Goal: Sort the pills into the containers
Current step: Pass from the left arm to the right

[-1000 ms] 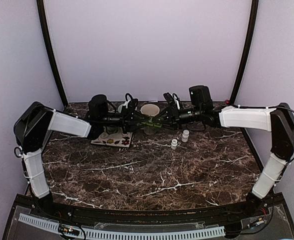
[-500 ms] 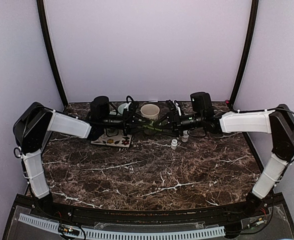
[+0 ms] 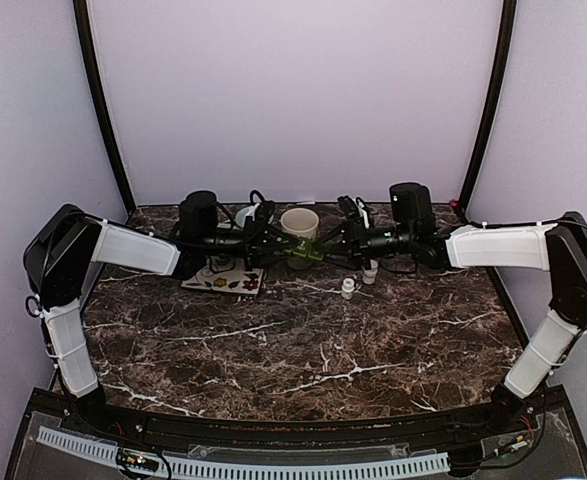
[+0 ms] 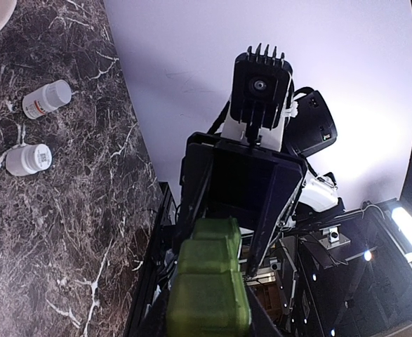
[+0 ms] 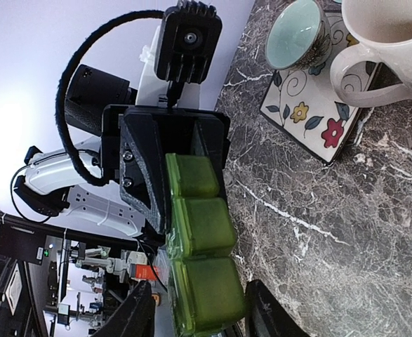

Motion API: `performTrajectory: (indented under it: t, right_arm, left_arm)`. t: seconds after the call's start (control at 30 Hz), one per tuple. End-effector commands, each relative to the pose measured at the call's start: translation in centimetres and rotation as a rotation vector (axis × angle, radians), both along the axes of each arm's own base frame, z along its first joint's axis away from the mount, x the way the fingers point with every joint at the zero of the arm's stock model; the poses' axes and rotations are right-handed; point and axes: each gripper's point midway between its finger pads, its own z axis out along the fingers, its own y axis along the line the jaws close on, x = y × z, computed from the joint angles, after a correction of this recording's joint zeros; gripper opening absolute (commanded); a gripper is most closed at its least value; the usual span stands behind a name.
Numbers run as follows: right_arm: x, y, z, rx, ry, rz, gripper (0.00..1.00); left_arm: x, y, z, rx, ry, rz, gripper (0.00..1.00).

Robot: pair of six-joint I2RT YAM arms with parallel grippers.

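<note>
Top external view puts both arms stretched toward the middle at the back of the marble table (image 3: pixel 273 350), meeting nose to nose just in front of a cream mug (image 3: pixel 299 222), with a green pill organizer (image 3: pixel 307 253) bridging them off the surface. The left gripper (image 3: pixel 278 245) is clamped narrow on one end of that organizer; from the right wrist camera its black fingers plainly pinch the far compartment. The right gripper (image 3: pixel 335 243) straddles the other end, and its fingers (image 5: pixel 132 316) look parted, with a sliver of daylight on one side, so I'd say it is not gripping yet. I can't make out a single loose pill anywhere; two white pill bottles (image 3: pixel 371 270) (image 3: pixel 348 288) stand capped on the table near the right arm. What worries me is the handover. If the right jaws shut while off-centre, they could lever the organizer round in the left's pinch and twist it loose. If the left lets go before the right has a firm hold, the organizer falls onto hard stone, and a lid could pop. If both clamp and one arm pulls, the thin plastic takes the strain. The mug, a teal bowl (image 5: pixel 297 31) and the flowered tile (image 5: pixel 311 116) sit close by, so a careless swing could knock them, or the bottles.
</note>
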Motion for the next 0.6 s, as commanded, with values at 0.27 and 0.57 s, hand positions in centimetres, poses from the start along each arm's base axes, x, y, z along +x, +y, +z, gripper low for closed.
performTrajectory:
  t: [0.27, 0.57]
  right_arm:
    - [0.02, 0.65, 0.46, 0.037, -0.012, 0.026, 0.14]
    - [0.17, 0.32, 1.08, 0.085, 0.031, 0.012, 0.06]
  left_arm:
    - [-0.91, 0.46, 2.55, -0.039, -0.055, -0.014, 0.08]
    - [-0.42, 1.21, 2.04, -0.034, -0.048, 0.024, 0.37]
